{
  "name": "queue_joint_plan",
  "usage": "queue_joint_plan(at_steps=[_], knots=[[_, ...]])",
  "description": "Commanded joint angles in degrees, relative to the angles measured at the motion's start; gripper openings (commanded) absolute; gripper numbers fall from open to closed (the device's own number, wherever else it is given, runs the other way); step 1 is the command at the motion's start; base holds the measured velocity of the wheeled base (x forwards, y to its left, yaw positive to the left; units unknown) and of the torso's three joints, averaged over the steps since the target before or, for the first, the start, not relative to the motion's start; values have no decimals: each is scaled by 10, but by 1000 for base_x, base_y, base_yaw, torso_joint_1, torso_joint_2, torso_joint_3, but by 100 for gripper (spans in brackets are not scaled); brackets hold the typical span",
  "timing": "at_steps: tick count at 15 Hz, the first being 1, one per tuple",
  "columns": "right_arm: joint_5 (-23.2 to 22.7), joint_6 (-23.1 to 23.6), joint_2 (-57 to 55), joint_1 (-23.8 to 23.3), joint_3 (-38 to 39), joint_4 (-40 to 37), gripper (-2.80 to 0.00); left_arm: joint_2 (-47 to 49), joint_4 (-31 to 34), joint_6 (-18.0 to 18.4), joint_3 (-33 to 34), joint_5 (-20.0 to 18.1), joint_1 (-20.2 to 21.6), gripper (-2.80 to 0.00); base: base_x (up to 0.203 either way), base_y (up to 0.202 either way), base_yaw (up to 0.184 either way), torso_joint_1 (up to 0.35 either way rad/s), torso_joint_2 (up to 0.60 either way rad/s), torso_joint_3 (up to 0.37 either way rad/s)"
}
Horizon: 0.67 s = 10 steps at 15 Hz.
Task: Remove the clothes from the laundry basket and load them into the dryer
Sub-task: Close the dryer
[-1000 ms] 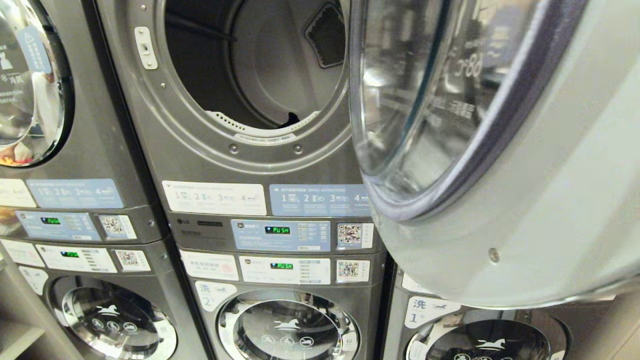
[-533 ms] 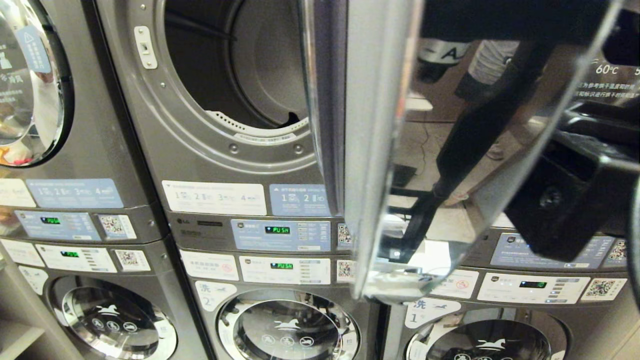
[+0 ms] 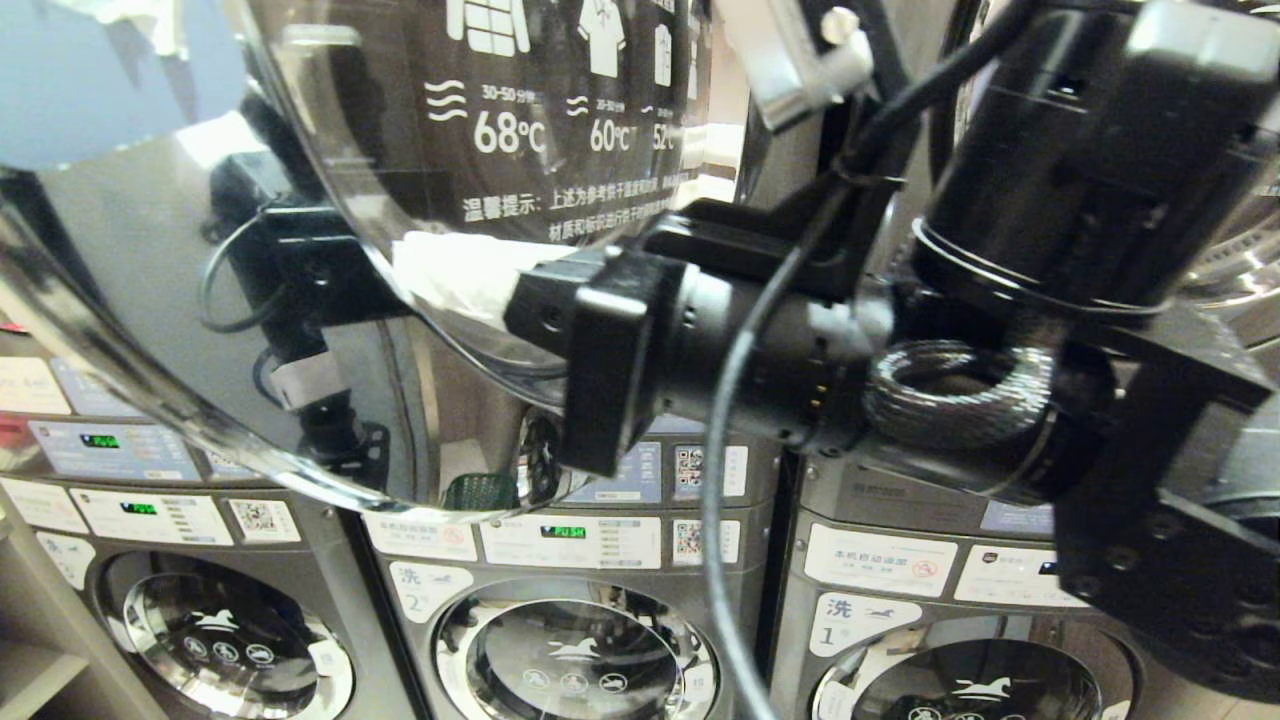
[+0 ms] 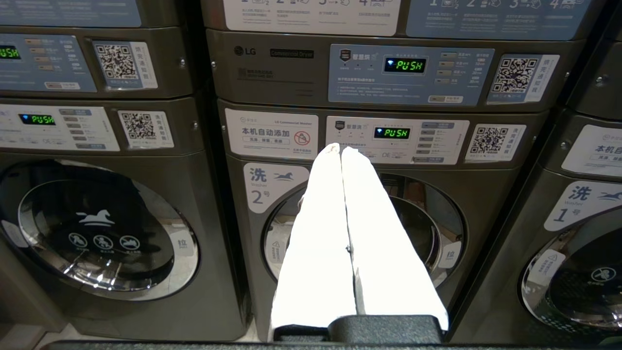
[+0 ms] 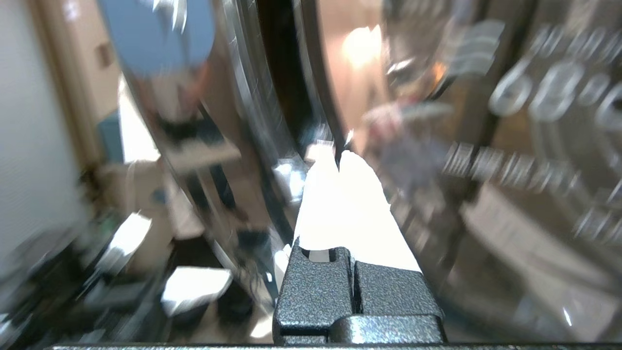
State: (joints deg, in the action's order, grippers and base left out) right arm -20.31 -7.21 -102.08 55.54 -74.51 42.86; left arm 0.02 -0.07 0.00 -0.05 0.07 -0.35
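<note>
Now the right pincer, fingers pressed together and empty, touches the dryer door mid-frame; left pincer likewise closed, parked.

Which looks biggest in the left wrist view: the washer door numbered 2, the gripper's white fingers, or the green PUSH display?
1. Left gripper, its white fingers; nearness to the camera inflates them
2. Washer door numbered 2
3. Green PUSH display
</note>
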Motion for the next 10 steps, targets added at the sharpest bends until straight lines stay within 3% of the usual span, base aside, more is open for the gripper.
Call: queue_joint_plan(at_steps=[1,5,8,10], knots=[[32,0,-102,8,-99,5,-280,0,0,0,0,0,0,-280,0,0,0,0,0,0],[166,11,-278,12,-344,3,-280,0,0,-1,0,0,0,-280,0,0,0,0,0,0],[266,43,-334,11,-378,14,-280,0,0,-1,0,0,0,-280,0,0,0,0,0,0],[289,47,-300,10,-374,17,-280,0,0,-1,0,0,0,-280,0,0,0,0,0,0]])
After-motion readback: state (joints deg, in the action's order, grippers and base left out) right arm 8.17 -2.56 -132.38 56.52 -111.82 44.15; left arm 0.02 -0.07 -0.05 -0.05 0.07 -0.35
